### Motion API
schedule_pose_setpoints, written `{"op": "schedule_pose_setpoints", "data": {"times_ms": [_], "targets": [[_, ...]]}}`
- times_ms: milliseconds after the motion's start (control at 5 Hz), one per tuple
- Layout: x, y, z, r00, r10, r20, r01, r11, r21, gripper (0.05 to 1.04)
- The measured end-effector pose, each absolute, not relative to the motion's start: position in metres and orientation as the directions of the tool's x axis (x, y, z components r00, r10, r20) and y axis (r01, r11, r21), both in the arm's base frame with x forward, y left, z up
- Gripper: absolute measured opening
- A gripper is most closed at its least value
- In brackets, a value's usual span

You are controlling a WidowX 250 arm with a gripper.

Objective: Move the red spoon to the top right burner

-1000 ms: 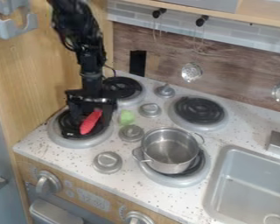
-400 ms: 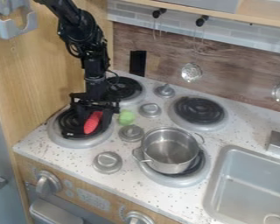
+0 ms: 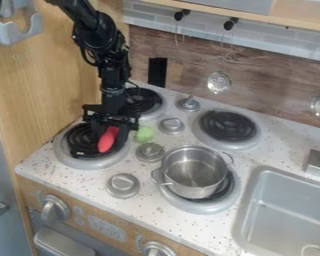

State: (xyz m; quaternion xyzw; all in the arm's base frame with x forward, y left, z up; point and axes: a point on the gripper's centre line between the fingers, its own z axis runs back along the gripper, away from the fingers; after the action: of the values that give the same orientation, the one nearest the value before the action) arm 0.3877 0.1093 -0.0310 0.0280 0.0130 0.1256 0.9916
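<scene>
Four coil burners spreading from left to center. Four stovetop knobs standing among them. Two front knobs jutting, lower left and bottom. Two metal strainer-like utensils hanging, upper right and right edge. Two black hooks jutting near top. One pot sitting below center. One sink occupying lower right. One red spoon, one green lump showing left of center.
</scene>
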Motion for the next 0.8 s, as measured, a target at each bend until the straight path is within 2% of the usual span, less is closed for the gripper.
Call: {"op": "schedule_pose_setpoints", "data": {"times_ms": [200, 400, 600, 800], "targets": [[0.395, 0.082, -0.005, 0.980, 0.192, 0.059, -0.196, 0.979, 0.058, 0.360], [0.399, 0.062, 0.012, 0.980, 0.161, 0.115, -0.166, 0.985, 0.037, 0.276], [0.402, 0.059, 0.017, 0.976, 0.160, 0.144, -0.164, 0.986, 0.015, 0.215], [0.405, 0.048, 0.015, 0.980, 0.112, 0.162, -0.116, 0.993, 0.017, 0.200]]}}
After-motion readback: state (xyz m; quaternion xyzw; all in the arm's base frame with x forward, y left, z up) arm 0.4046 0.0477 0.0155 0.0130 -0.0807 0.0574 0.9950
